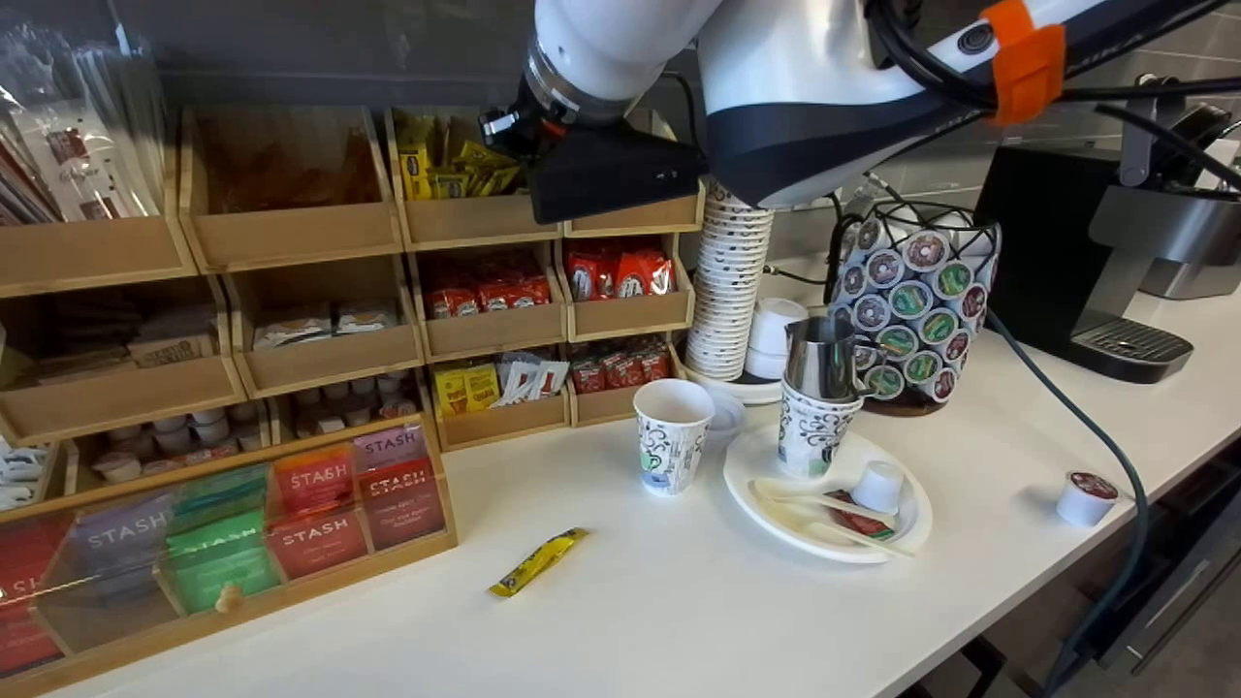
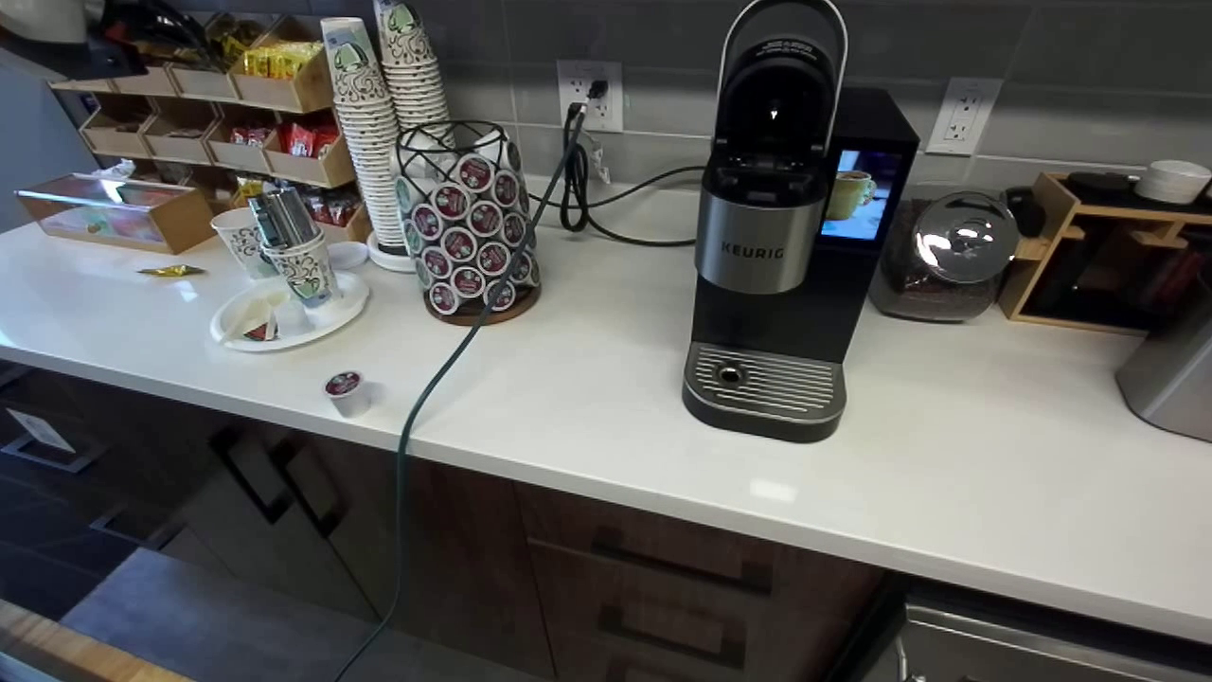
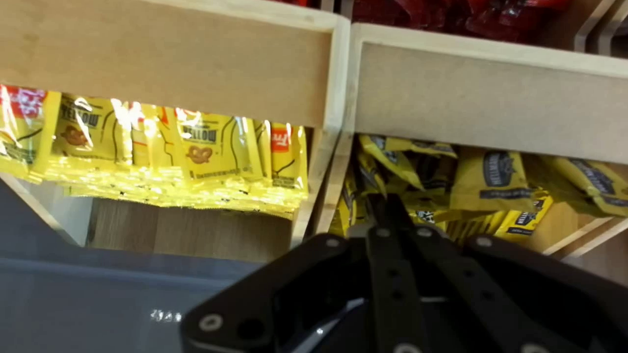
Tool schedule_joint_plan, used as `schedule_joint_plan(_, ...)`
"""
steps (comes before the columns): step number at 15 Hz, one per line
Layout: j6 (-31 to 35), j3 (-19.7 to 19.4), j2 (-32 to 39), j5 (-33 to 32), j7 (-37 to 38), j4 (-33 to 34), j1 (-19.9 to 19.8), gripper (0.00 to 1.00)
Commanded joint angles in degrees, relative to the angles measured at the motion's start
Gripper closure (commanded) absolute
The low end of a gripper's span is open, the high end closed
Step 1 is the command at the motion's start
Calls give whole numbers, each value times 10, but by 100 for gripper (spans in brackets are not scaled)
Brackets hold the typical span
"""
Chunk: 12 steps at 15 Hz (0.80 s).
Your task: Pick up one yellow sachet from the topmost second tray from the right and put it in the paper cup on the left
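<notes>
Gripper (image 3: 386, 200): fingers were drawn together at the yellow sachets (image 3: 490, 184) in the tray (image 3: 490, 98), presumably to pluck one; any catch was indistinct. Paper cup (image 1: 671, 441): stood upright below, likely to receive it.

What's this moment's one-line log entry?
Gripper at Hellmann's sachets in wooden tray | jaws look shut, hold unclear | yellow sachet on counter | paper cup upright beside plate
</notes>
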Motion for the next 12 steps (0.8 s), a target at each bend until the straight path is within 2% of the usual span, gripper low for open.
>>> schedule_joint_plan(1, -14, 1, 15, 11, -11, 19, 3, 100)
schedule_joint_plan(4, 9, 0, -18, 2, 9, -19, -14, 100)
schedule_joint_plan(5, 36, 4, -38, 5, 18, -45, -31, 100)
schedule_joint_plan(6, 66, 8, -52, 10, 23, -63, -46, 100)
schedule_joint_plan(9, 210, 20, -93, 28, 39, -118, -102, 100)
schedule_joint_plan(12, 302, 14, -139, 35, 44, -179, -149, 100)
